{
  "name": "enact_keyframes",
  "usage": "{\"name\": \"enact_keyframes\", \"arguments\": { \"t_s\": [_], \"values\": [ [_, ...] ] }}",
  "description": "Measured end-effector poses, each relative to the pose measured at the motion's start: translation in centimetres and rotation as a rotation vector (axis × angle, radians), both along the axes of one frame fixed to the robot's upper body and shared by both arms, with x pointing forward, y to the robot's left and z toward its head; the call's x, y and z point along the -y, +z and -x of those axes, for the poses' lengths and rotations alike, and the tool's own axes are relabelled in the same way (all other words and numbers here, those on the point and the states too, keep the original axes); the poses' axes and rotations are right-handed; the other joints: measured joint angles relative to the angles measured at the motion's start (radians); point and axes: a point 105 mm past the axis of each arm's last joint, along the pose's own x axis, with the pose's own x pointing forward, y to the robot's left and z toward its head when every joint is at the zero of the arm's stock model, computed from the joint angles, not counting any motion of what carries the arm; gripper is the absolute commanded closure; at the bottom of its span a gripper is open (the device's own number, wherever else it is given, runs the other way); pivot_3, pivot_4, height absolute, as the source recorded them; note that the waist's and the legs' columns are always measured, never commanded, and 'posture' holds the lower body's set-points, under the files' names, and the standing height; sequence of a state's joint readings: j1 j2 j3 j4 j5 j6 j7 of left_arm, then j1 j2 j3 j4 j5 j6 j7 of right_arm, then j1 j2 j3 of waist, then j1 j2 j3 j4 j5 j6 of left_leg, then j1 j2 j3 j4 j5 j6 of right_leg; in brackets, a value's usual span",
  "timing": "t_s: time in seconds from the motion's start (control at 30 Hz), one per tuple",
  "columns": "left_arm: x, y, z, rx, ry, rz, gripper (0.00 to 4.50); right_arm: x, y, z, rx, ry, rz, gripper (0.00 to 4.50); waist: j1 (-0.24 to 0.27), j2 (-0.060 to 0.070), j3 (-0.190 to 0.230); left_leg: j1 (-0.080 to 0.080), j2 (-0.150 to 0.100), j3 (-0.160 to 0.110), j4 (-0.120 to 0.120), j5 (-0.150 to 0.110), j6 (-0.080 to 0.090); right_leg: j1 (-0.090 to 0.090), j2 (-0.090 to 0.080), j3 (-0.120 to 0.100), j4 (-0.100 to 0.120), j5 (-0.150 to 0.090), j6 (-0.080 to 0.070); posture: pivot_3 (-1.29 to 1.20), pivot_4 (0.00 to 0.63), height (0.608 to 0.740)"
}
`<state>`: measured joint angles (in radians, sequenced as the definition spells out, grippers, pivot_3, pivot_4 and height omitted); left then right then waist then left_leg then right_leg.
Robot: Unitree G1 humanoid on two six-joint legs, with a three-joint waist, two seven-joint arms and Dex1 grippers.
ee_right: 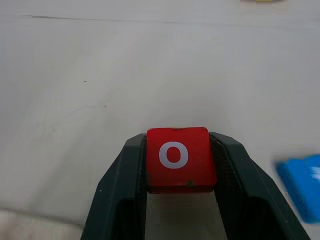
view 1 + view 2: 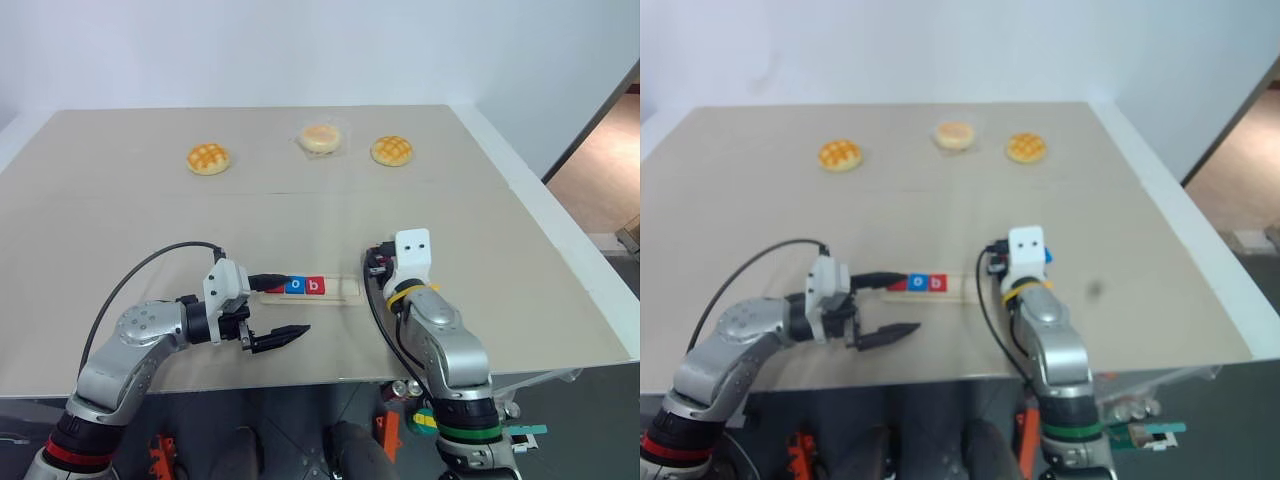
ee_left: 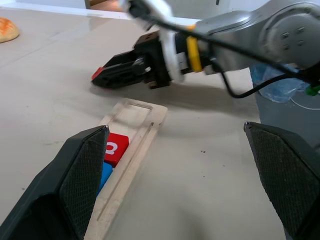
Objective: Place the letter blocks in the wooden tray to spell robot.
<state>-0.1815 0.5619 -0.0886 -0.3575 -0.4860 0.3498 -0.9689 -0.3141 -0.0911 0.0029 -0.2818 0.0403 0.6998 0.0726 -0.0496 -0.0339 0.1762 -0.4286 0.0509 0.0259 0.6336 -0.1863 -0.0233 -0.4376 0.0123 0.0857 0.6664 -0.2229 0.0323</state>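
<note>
Your right gripper (image 1: 177, 187) clamps a red square "o" tile (image 1: 180, 159); a blue tile (image 1: 302, 187) lies beside it. Your left gripper (image 2: 280, 310) gapes wide over the pale wooden tray (image 2: 335, 291). Three pastries (image 2: 209, 158) sit far off.

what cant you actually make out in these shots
- First tile in the wooden tray: in the head views the left gripper covers it, letter unreadable.
- Blue block beside the right gripper: blurred and cut by the right wrist view's edge, letter unreadable.
- Red o block: in the head views the right arm hides it.
</note>
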Motion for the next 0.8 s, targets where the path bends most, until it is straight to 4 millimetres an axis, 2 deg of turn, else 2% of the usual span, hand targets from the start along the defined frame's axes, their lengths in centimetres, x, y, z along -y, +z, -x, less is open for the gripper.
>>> {"name": "enact_keyframes", "arguments": {
  "t_s": [0.1, 0.3, 0.8],
  "values": [
    [0.0, -0.1, 0.0, 0.001, -0.002, -0.007, 0.00, -0.1, 0.4, 2.1, -0.008, 0.060, 0.011, 3.27, 0.000, 0.000, 0.000, 0.000, 0.000, -0.001, 0.000, 0.000, 0.000, 0.001, 0.000, -0.001, 0.000, -0.001, -0.002, 0.00, 0.150, 0.739],
    [0.1, -0.2, 0.1, -0.003, -0.018, -0.012, 0.00, -1.0, -1.8, 6.1, -0.138, 0.160, 0.018, 3.27, 0.001, 0.000, 0.000, 0.000, 0.000, -0.001, 0.000, 0.000, 0.000, 0.001, 0.000, -0.001, 0.000, -0.003, -0.004, 0.00, 0.150, 0.739],
    [0.1, -0.4, 0.1, -0.003, -0.022, -0.025, 0.00, -1.1, -1.6, 6.0, -0.139, 0.102, -0.010, 3.27, -0.001, -0.001, -0.001, 0.001, 0.000, 0.000, 0.001, 0.000, 0.000, 0.001, 0.000, -0.001, 0.000, -0.002, -0.004, 0.00, 0.150, 0.739]
  ]
}}
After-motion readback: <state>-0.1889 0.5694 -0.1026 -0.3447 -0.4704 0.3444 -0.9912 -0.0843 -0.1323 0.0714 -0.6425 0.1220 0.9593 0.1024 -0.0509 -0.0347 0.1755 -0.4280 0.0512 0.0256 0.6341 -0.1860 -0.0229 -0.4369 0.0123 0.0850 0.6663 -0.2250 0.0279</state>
